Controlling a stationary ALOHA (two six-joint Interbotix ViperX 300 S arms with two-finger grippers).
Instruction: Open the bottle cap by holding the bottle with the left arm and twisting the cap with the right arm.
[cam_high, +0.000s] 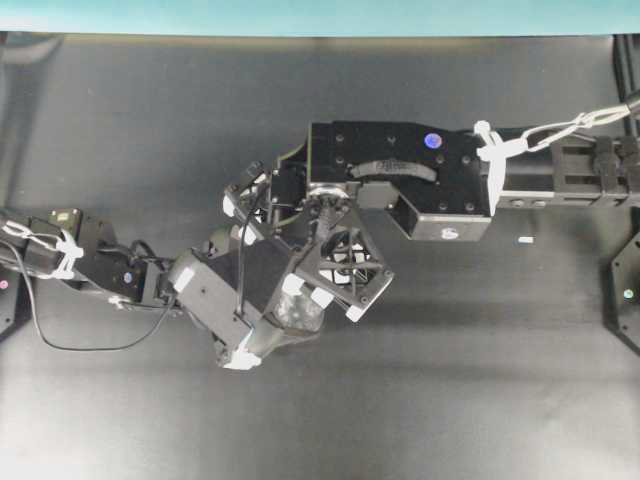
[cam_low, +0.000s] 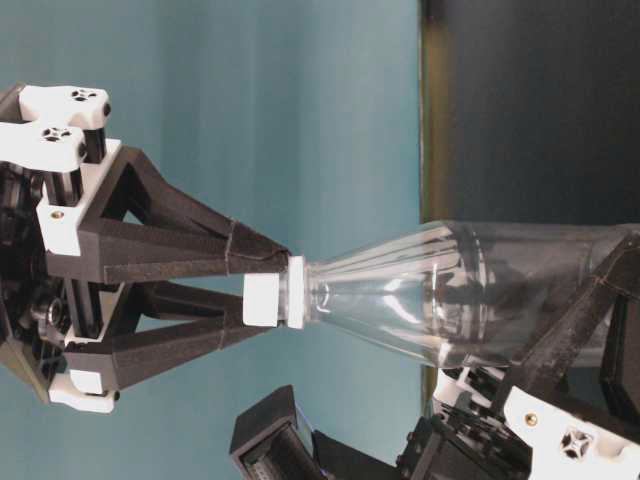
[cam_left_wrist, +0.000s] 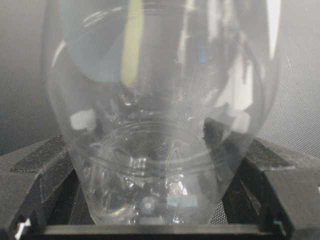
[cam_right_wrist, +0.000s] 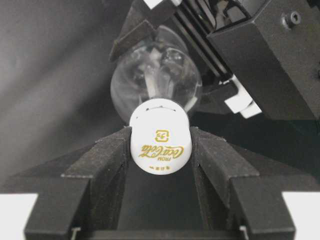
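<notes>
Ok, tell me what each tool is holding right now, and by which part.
The left tool holds the bottle by its round body near the base. The right tool grips the bottle cap by its sides.

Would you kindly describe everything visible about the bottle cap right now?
The bottle cap is small, round, white plastic with gold Coca-Cola lettering on top. It sits on the neck of the clear bottle, narrower than the body. The right end effector is closed on it, one black finger against each side. Whether it has loosened cannot be told.
</notes>
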